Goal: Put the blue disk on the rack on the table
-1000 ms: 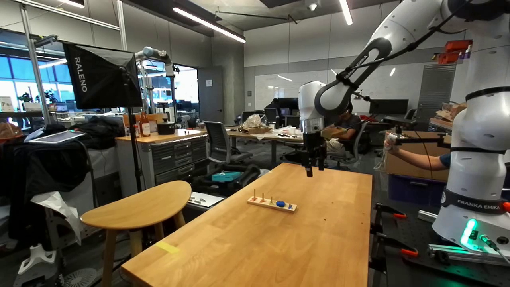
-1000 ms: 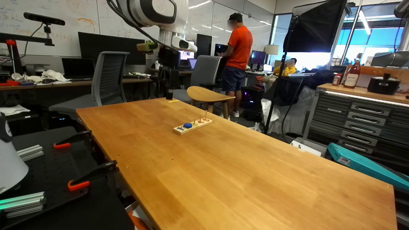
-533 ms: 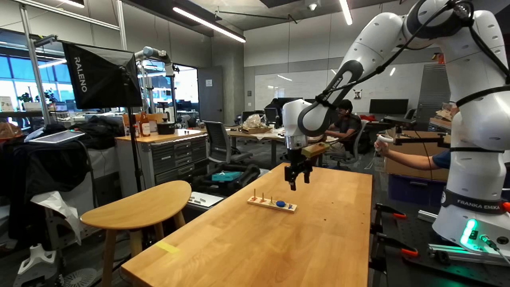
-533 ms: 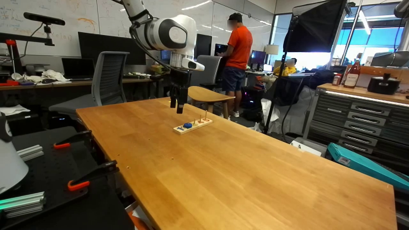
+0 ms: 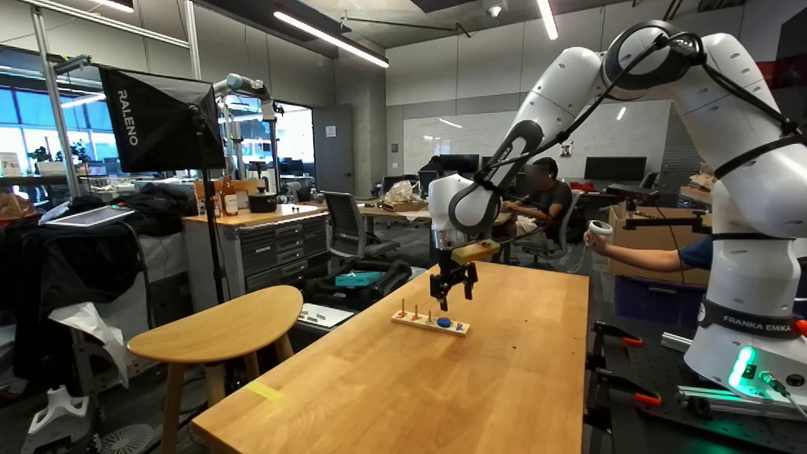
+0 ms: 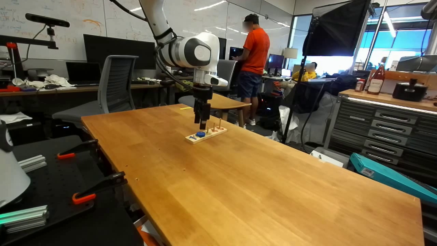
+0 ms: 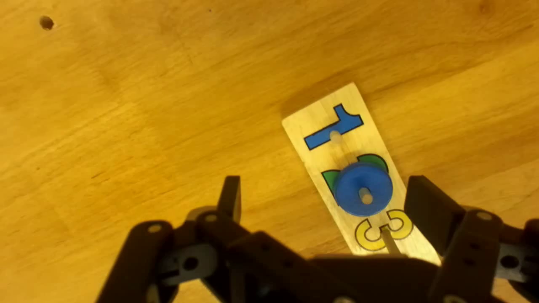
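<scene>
The blue disk (image 7: 353, 193) sits around the peg over the green 2 on the pale wooden rack (image 7: 311, 122). The rack has peg positions with printed numbers and lies on the table (image 7: 126, 84). My gripper (image 7: 324, 184) is open and empty above the rack. In the wrist view the disk lies between the finger directions, nearer the right finger, and is untouched. The disk (image 5: 444, 322), rack (image 5: 422, 323) and gripper (image 5: 456, 301) show in an exterior view. The gripper (image 6: 200, 124) is just above the disk (image 6: 200, 134) in an exterior view. The rack's end past the yellow 3 is hidden in the wrist view.
Upright pegs of rising height stand on the rack beside the disk. A smaller rounded wooden table (image 5: 214, 325) stands beside the long table. Orange-tipped clamps (image 6: 83, 198) sit at the table's edge on the robot's side. A person's hand holds a white controller (image 5: 600, 228).
My gripper has come down and across the table toward the rack, from high near the table's end to just above the disk. The disk and rack have not moved.
</scene>
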You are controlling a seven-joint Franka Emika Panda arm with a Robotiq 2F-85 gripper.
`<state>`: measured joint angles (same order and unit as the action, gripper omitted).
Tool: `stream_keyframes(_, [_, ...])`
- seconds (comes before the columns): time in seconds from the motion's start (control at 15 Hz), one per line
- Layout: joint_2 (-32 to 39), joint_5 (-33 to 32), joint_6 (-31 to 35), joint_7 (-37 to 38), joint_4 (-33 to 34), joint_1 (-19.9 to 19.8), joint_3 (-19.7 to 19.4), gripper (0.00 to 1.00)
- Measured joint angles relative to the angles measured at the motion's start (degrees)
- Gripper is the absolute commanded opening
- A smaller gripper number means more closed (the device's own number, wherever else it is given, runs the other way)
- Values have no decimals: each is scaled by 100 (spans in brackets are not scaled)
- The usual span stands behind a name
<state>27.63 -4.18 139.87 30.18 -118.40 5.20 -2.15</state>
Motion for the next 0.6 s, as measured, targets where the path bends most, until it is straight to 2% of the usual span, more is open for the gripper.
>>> stream_keyframes(0.53, [671,0,351,691,496,439,-307,100])
stream_keyframes(0.6, [725,0,362,754,546,469,-318,75])
